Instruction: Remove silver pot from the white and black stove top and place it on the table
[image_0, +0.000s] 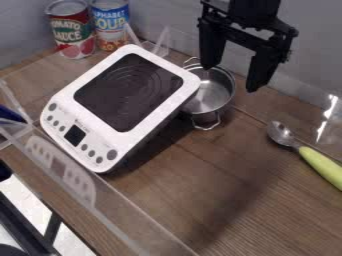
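Silver pot (210, 95) sits on the wooden desk (227, 180), touching or just beside the right edge of the white and black stove top (120, 105), no longer on its black surface. Directly above the pot hangs the robot's hand (231, 78), pointing down with its two dark fingers spread wide and nothing between them. That suggests the pot is already set down. Two labelled food cans (88, 27) stand at the far left; a spoon (305, 150) with a yellow-green handle lies to the right.
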